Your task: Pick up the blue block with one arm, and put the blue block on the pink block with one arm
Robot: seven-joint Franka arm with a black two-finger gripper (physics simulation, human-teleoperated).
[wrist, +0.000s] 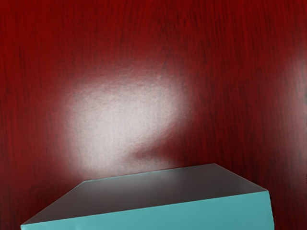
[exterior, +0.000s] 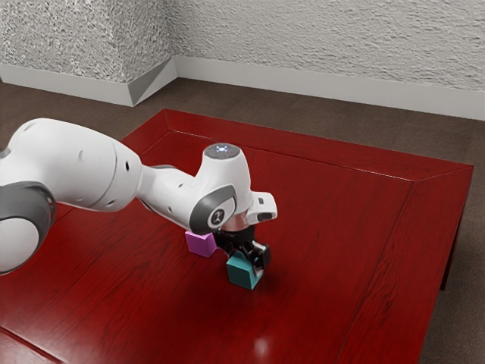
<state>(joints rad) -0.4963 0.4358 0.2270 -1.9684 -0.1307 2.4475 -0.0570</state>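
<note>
Well, from the side, the small teal-blue cube (exterior: 242, 273) lies just beside the small pink cube (exterior: 200, 243), toward the exterior view's right, down at the glossy red wooden table (exterior: 356, 227). The black two-finger gripper (exterior: 254, 256) is right upon it; whether it grips, I cannot tell. Beyond the pink cube lie brown floor (exterior: 318, 114) and rough white wall (exterior: 318, 38). At the wrist, the teal-blue cube (wrist: 158, 211) looms just under the hand, the table (wrist: 230, 72) gleaming past it.

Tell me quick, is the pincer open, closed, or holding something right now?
Pincer: down at the blue block, next to the pink block; open or closed cannot be told.
</note>
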